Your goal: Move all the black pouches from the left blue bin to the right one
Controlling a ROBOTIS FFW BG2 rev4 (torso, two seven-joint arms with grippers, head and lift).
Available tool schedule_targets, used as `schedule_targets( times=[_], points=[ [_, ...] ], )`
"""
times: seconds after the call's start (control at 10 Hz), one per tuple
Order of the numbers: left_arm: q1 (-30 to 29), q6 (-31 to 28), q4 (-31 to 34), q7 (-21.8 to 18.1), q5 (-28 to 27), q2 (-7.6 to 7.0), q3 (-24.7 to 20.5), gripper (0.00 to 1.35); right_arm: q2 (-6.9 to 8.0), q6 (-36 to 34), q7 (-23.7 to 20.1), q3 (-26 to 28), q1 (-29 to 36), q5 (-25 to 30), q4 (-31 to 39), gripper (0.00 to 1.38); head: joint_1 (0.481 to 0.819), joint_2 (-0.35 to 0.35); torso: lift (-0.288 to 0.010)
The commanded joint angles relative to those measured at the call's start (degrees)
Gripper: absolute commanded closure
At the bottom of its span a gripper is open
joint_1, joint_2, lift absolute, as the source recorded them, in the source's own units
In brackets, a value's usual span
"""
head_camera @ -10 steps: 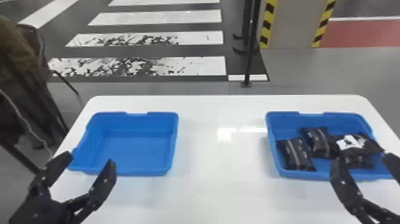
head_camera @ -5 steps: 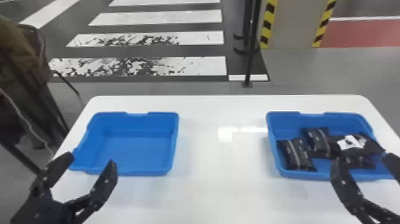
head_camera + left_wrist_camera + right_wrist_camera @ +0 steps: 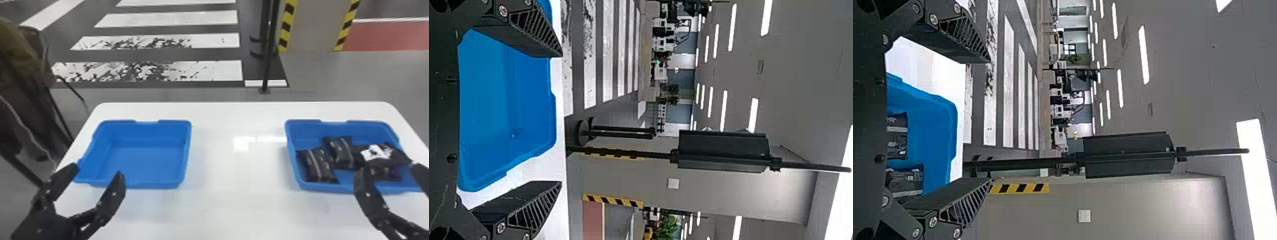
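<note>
My left gripper (image 3: 98, 174) stands open at the near edge of the left blue bin (image 3: 146, 162), whose floor is bare. Over the near side of the right blue bin (image 3: 301, 132) my right gripper (image 3: 387, 170) is also open, nothing between its fingers. Several black pouches lie in that bin: one pouch (image 3: 319, 166) at its left, another (image 3: 340, 151) beside it, and one with a white patch (image 3: 387, 156) farther right, partly over another. The left wrist view has the left gripper (image 3: 561, 120) spread before the blue bin (image 3: 529, 110); the right wrist view has the right gripper (image 3: 990, 120) spread, pouches (image 3: 898, 140) behind.
Both bins rest on a white table (image 3: 237, 178), with a wide stretch of tabletop between them. Beyond its far edge stands a black post (image 3: 269, 54) on the floor. A dark chair-like frame (image 3: 48, 95) is at the far left.
</note>
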State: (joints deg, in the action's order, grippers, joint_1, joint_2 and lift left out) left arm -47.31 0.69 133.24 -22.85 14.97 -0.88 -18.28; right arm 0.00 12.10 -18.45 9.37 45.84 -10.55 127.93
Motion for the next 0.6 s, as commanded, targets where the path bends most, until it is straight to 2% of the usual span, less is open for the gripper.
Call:
schedule_targets(
  times=[0.0,0.5],
  points=[
    [0.1,-0.1,0.0,0.0,0.0,0.0,0.0,0.13,0.05,0.0,0.0,0.0,0.0,-0.1,0.0,0.19,0.695,0.075,-0.14],
    [-0.1,-0.5,0.0,0.0,0.2,0.0,0.0,0.13,0.05,0.0,0.0,0.0,0.0,-0.2,0.0,0.19,0.695,0.075,-0.14]
  ],
)
